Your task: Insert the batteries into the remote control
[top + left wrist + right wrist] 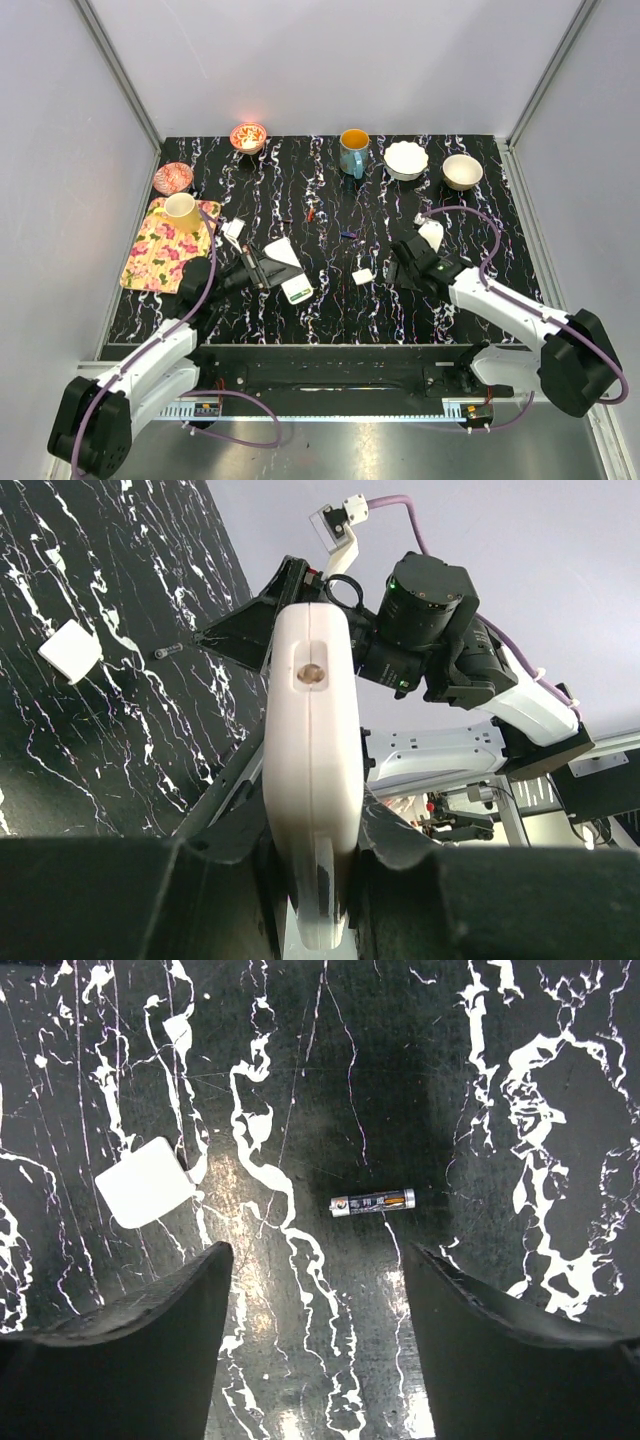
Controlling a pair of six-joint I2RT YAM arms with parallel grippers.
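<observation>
While the left gripper (312, 820) clamps the remote (312, 710) by its front and back faces, the right gripper (315, 1260) hangs released, jaws spread, above a battery (373, 1202) lying on the table (420, 1060). A cover (145, 1182) lies to the left of that battery, apart from it. Farther out lie a red battery (311, 214) and a blue battery (348, 236), well apart from each other. A floral tray (150, 262) with a yellow cup (182, 211) sits at the left, and a mug (353, 152) and bowls (406, 160) line the far edge.

The table is glossy black veined with white. The remote is smooth white plastic with rounded corners and one hole in its narrow end. The cover is a white rounded square.

The remote is tilted up off the table, with its long axis running across the left fingers. The near battery lies crosswise to the right jaws, orange end to the right.
</observation>
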